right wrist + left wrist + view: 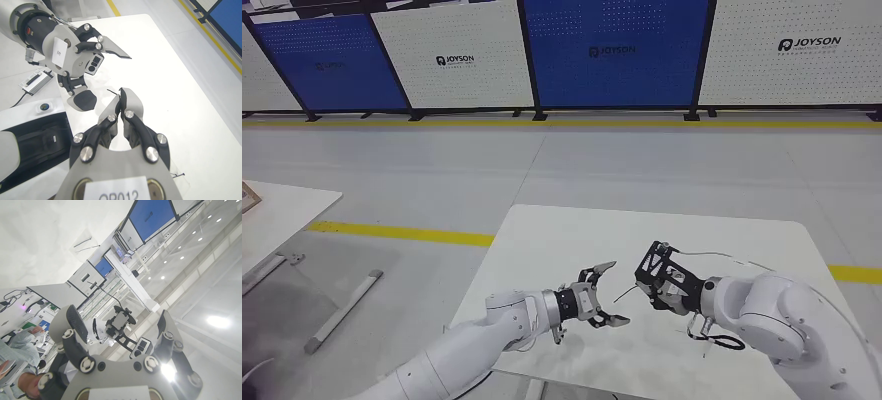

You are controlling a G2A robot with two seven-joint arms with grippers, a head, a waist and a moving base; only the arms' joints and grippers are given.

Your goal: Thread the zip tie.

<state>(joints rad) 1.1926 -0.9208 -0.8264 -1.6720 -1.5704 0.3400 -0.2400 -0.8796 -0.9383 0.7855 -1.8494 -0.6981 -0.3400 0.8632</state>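
right tool point(120, 94) pinches zip tie point(112, 92), left tool point(106, 78) spread.

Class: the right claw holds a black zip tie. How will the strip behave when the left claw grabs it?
Probably springy, not limp: the zip tie juts from the shut right claw in a curve without drooping. Likely light, being so thin. Its narrow free end may flick aside as the open left claw pinches it.

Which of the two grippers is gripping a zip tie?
The right gripper: it is shut on a thin black zip tie, while the left gripper stands wide open and empty.
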